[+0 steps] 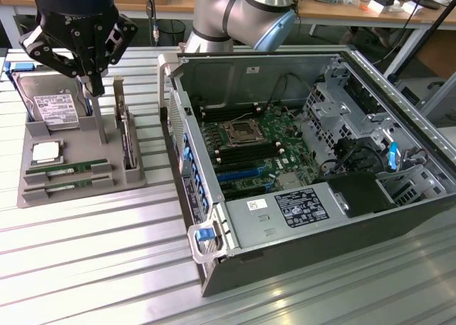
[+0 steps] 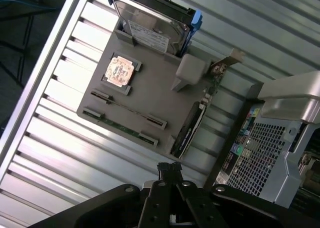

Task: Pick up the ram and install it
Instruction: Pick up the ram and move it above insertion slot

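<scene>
Exterior view: my tool [image 1: 91,88] hangs pinched narrow, nothing between its fingers, its upper body cut off at the frame edge. The gray tray [image 1: 78,138] sits on the table beneath it. The ram [image 1: 71,183] lies in the tray's outermost slot, lower than my tool and apart from it.

Wrist view: my tool's [image 2: 170,167] tips meet. The ram [image 2: 119,125] is a thin green line beyond them, its chips too small to make out.

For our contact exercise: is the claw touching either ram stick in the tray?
Apart. In the exterior view the shut claw hangs by the hard drive, with bare grey tray between it and both ram sticks.
</scene>
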Action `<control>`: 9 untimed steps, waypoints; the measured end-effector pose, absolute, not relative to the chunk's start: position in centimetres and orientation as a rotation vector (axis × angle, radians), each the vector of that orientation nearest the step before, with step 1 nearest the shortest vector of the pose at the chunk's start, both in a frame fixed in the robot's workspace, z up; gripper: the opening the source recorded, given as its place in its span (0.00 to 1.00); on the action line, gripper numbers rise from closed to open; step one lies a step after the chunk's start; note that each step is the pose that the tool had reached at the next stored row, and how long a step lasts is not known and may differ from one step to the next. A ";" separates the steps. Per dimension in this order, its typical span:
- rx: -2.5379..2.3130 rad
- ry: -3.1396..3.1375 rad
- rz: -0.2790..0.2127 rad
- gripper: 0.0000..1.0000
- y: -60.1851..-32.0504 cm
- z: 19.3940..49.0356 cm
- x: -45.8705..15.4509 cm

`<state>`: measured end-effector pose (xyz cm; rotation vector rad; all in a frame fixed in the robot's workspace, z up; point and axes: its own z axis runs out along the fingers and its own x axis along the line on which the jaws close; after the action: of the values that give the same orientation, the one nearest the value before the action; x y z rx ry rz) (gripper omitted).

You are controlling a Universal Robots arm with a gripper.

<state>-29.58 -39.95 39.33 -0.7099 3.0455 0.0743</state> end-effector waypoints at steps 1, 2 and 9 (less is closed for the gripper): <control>-0.717 3.044 0.074 0.11 -39.9 39.3 -29.6; -0.735 3.040 0.074 0.11 -39.9 39.3 -29.6; -0.831 3.017 0.073 0.11 -39.9 39.3 -29.6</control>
<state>-29.59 -39.95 39.33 -0.8308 3.0170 0.0733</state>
